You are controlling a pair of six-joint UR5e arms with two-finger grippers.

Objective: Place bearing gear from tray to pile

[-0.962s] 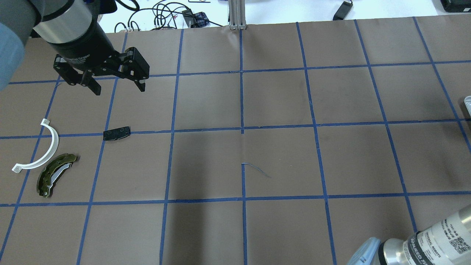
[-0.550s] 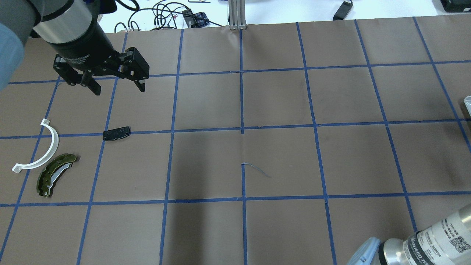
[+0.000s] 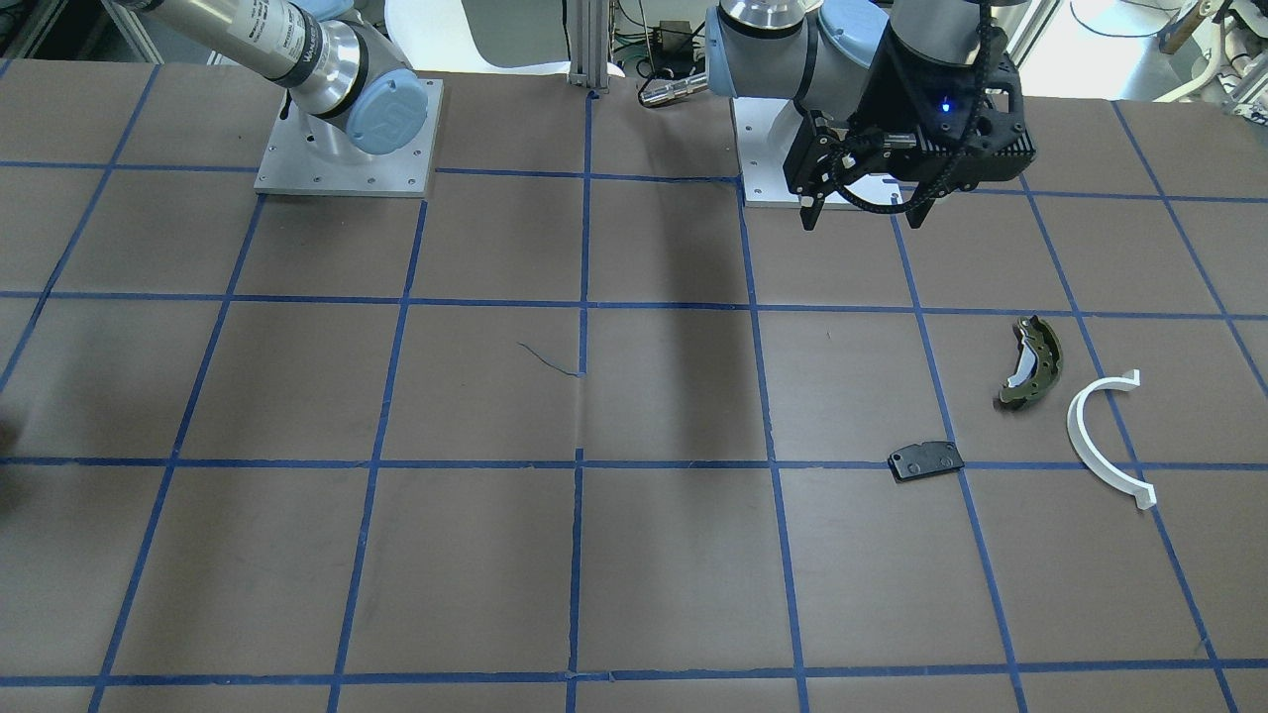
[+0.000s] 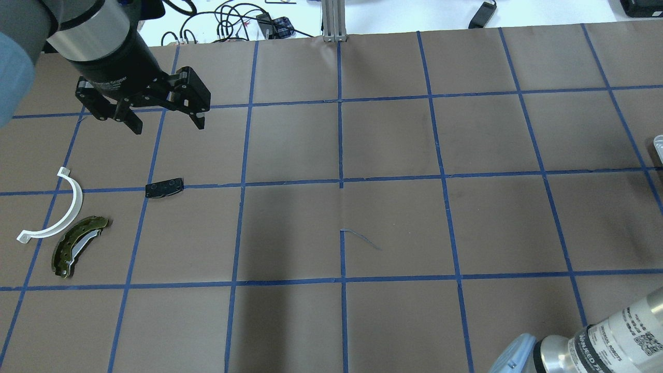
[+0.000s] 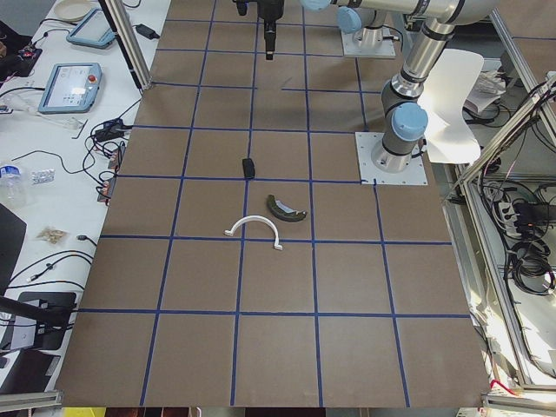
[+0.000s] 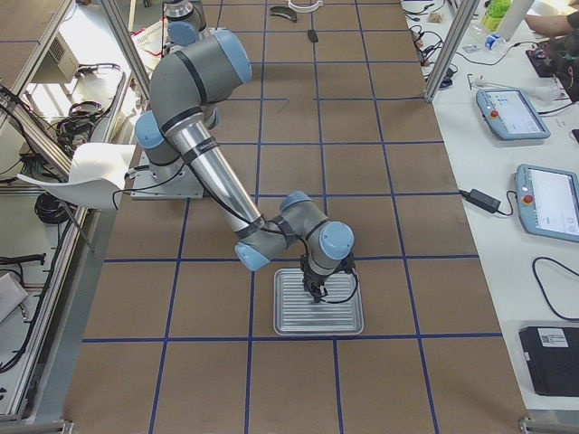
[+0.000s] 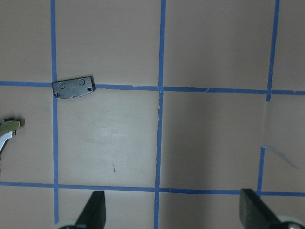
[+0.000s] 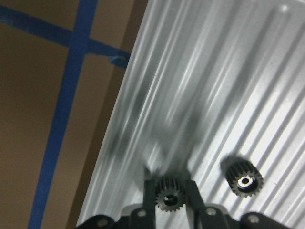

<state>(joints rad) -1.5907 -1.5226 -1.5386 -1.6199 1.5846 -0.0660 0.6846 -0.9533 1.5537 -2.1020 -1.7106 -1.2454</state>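
Note:
My right gripper [image 8: 167, 190] is shut on a small dark bearing gear [image 8: 167, 199] over the ribbed metal tray [image 8: 214, 95]. A second gear [image 8: 244, 181] lies in the tray beside it. In the exterior right view the gripper [image 6: 317, 294] is over the tray [image 6: 294, 318]. The pile lies far off on the left side: olive-green brake shoe [image 4: 77, 246], white half-ring [image 4: 77, 199] and flat black pad [image 4: 164, 187]. My left gripper [image 4: 168, 127] is open and empty, above the table beyond the black pad [image 7: 73, 87].
The table is brown paper with a blue tape grid. Only the tray's edge [image 4: 659, 145] shows at the right border of the overhead view. Cables and a metal post [image 4: 334, 20] stand at the far edge.

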